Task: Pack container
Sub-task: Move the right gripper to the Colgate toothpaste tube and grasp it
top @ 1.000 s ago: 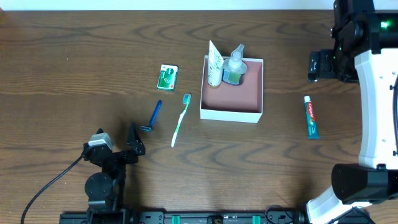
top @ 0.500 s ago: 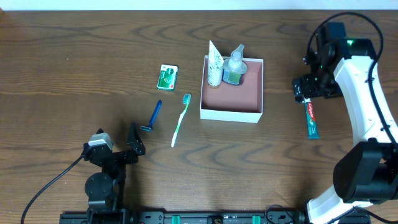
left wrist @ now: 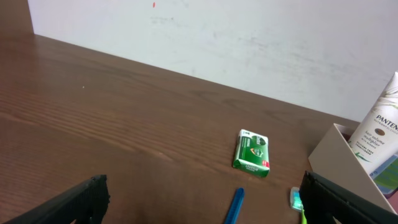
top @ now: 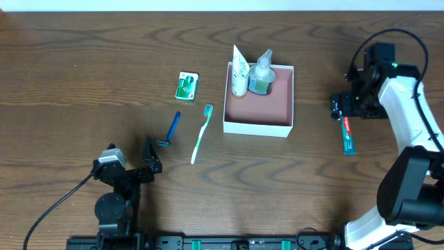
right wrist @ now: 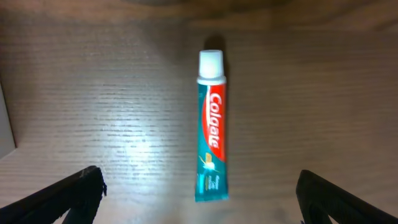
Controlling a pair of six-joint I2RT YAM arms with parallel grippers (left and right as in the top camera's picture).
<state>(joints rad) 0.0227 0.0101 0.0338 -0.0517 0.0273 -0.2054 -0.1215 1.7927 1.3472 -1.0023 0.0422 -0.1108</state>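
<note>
The container (top: 283, 126) is a square white box with a pink-brown inside at table centre. A white tube (top: 239, 71) and a clear bottle (top: 261, 73) stand in its far left corner. A Colgate toothpaste tube (top: 347, 135) lies right of it; the right wrist view shows the tube (right wrist: 211, 127) flat on the wood between my wide-open right gripper (right wrist: 199, 196) fingers, below them. My right gripper (top: 341, 107) hovers over the tube's cap end. My left gripper (top: 149, 161) is open and empty at the front left.
A green packet (top: 186, 85), a blue razor (top: 171, 129) and a green-white toothbrush (top: 201, 133) lie left of the container. The left wrist view shows the packet (left wrist: 252, 152), razor (left wrist: 234, 206) and container corner (left wrist: 336, 149).
My right arm has swung down from the far right edge to hover over the toothpaste tube. The left arm and all objects have not moved.
</note>
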